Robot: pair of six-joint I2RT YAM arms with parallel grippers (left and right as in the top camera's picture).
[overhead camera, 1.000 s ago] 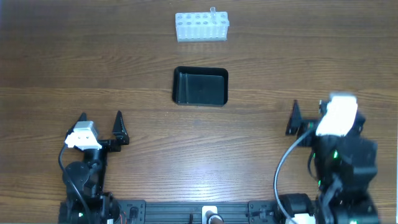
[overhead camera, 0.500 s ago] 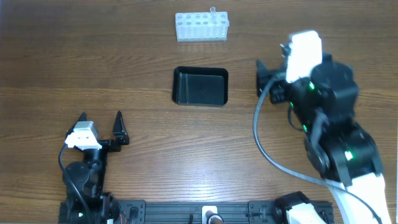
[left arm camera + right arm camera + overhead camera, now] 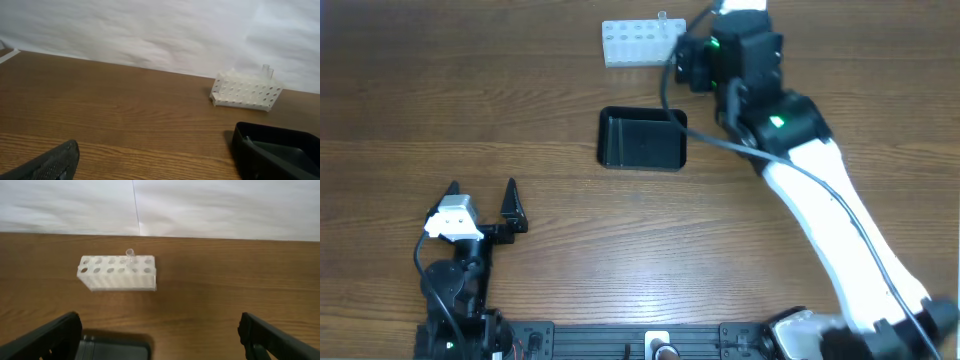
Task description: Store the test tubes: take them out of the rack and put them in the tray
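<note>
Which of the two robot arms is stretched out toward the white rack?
The right arm: its gripper is far out across the table, by the black tray, facing the rack. The left gripper sits back near its own base.

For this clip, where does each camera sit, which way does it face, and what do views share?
Top view: fixed overhead, looking down on the table; both arms stand at the bottom edge, left claw open.
Left wrist view: low over the table, facing the rack and tray; both own fingers show.
Right wrist view: raised, looking down at the rack's single test tube; the open right claw frames the bottom.
Shared: every view shows rack and tray.
</note>
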